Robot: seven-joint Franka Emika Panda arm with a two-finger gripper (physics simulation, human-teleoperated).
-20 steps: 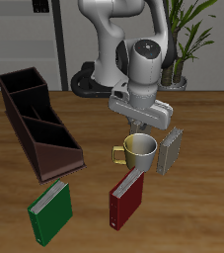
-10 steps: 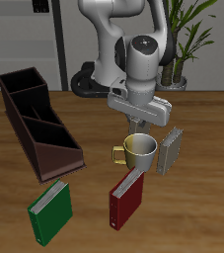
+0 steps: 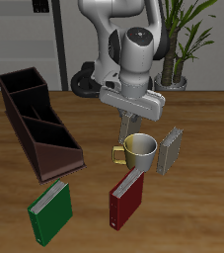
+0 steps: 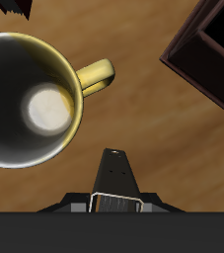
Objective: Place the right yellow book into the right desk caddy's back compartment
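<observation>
Presently, jaws (image 3: pixel 126 132): closed on the right yellow book, holding it between them, pointing straight down; the wrist view (image 4: pixel 113 160) is showing them as a single dark wedge.
Below the jaws: they are hanging over bare wood just beside the handle of the yellow mug (image 3: pixel 140 150), at about its 11 o'clock in the exterior view; the mug (image 4: pixel 30 99) is standing upright.
Right yellow book (image 3: pixel 164 156): held in the jaws, behind the mug.
Second yellow book (image 3: pixel 175 144): standing at the mug's 3 o'clock, apart from the first.
Right desk caddy (image 3: pixel 27 138): lying at the mug's 9 o'clock, well apart from both yellow books.
Back compartment (image 3: pixel 23 75): sitting at the caddy's farthest end, open-topped.
Red book (image 3: pixel 126 198): leaning at the mug's 6 o'clock.
Green book (image 3: pixel 51 210): lying at the mug's 8 o'clock, near the caddy's low end.
Surface (image 3: pixel 202 198): carrying all of these.
</observation>
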